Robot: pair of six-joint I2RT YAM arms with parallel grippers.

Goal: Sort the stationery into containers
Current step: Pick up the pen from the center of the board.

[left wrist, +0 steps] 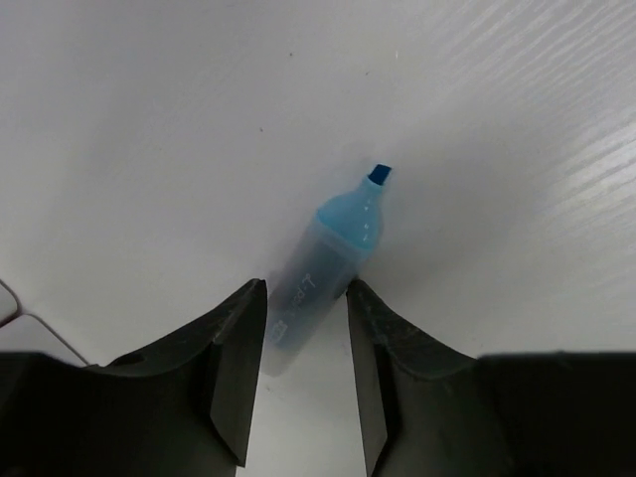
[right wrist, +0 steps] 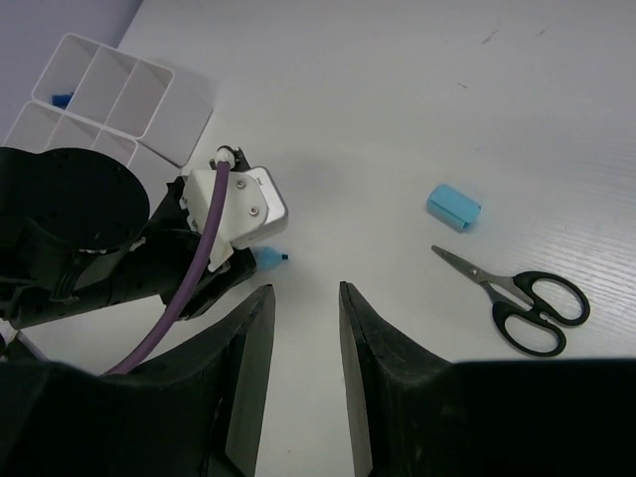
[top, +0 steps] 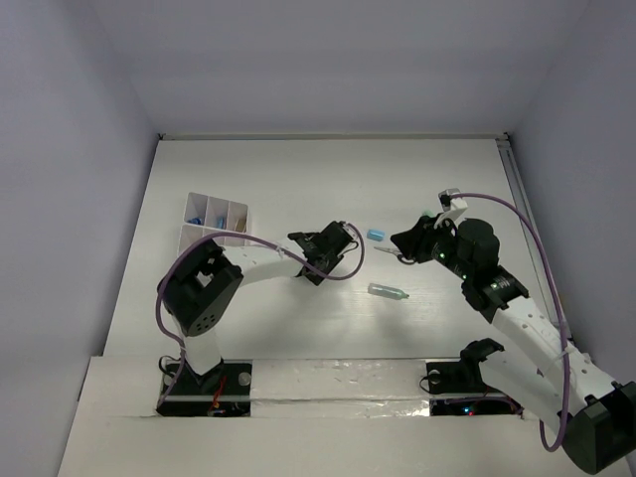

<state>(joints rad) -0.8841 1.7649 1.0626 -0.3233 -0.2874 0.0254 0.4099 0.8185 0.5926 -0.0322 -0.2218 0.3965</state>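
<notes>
A blue highlighter (left wrist: 320, 273), uncapped and tip pointing away, lies on the table between the fingers of my left gripper (left wrist: 305, 288), which are still closing around it. From the right wrist only its tip (right wrist: 270, 258) shows under the left gripper (right wrist: 231, 209). My right gripper (right wrist: 303, 293) hovers just right of it, jaws a little apart and holding nothing. A blue cap (right wrist: 454, 206) and black-handled scissors (right wrist: 517, 298) lie to its right. The white divided container (top: 237, 221) stands at the left, with blue pieces (top: 196, 217) in its compartments. From above, the left gripper (top: 328, 248) faces the right gripper (top: 405, 243).
A pale green uncapped highlighter (top: 389, 291) lies on the table in front of the two grippers. The blue cap (top: 375, 235) sits between them. White walls close the table at the back and on both sides.
</notes>
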